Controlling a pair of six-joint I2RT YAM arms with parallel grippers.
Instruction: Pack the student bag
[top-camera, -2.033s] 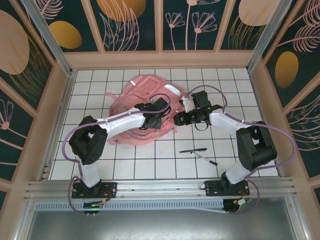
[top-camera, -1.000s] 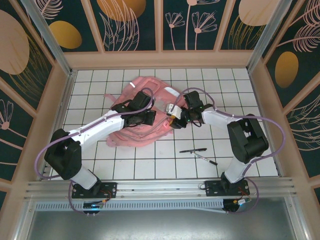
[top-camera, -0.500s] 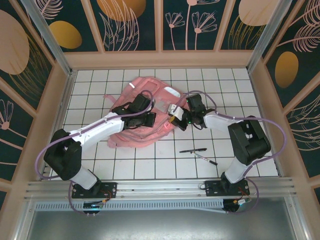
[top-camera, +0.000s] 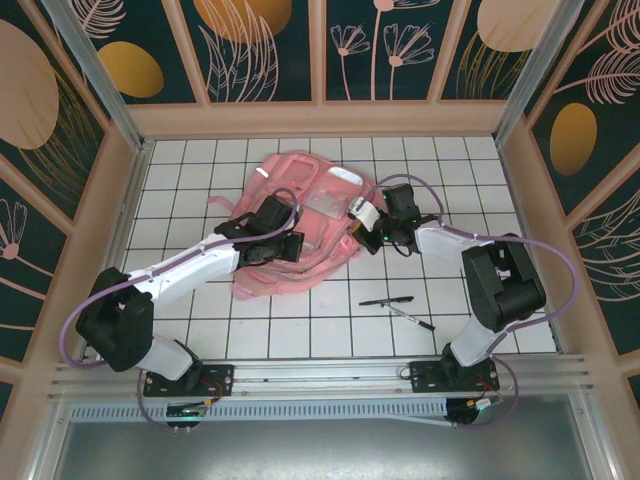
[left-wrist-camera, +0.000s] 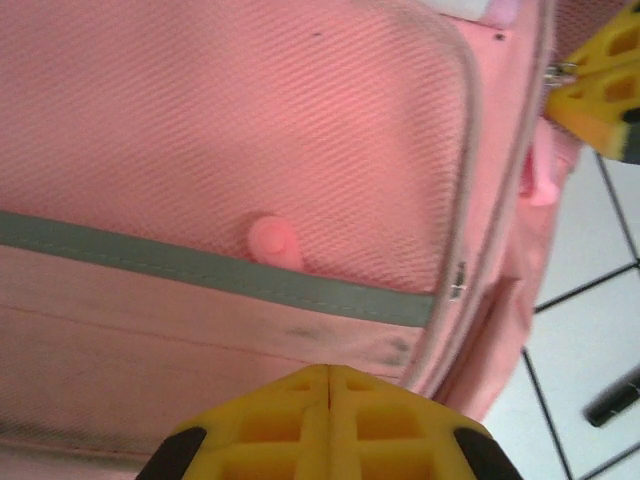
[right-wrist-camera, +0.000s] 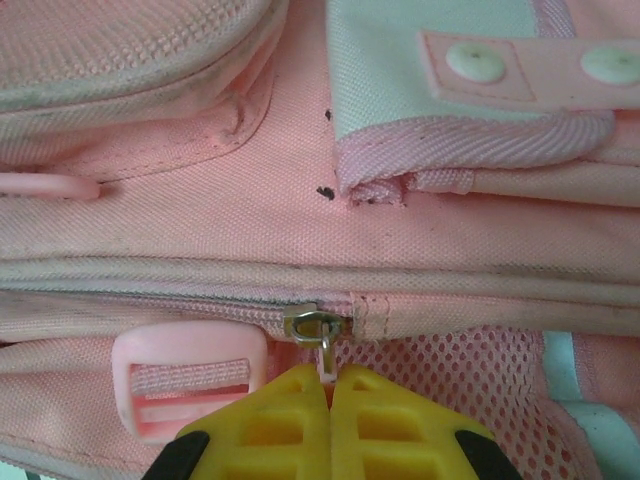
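Note:
The student bag (top-camera: 310, 215), pink with white strips, lies flat at the middle of the tiled table. My left gripper (top-camera: 287, 246) hovers above its near left part. In the left wrist view that gripper (left-wrist-camera: 328, 372) is shut, tips together over the pink fabric below a grey strip (left-wrist-camera: 220, 272), with nothing visible between them. My right gripper (top-camera: 362, 233) is at the bag's right edge. In the right wrist view this gripper (right-wrist-camera: 328, 372) is shut on the metal zipper pull (right-wrist-camera: 326, 352) hanging from the slider (right-wrist-camera: 316, 324). A pink buckle (right-wrist-camera: 190, 385) lies just left of it.
One dark pen and one light pen lie on the tiles in front of the bag, right of centre. Wooden walls (top-camera: 120, 215) close in the table on three sides. A yellow finger of the right gripper (left-wrist-camera: 600, 85) shows at the left wrist view's top right.
The right gripper has closed on the zipper pull and shifted slightly back. The bag has shifted slightly toward the right. The left gripper has closed and is now above the bag.

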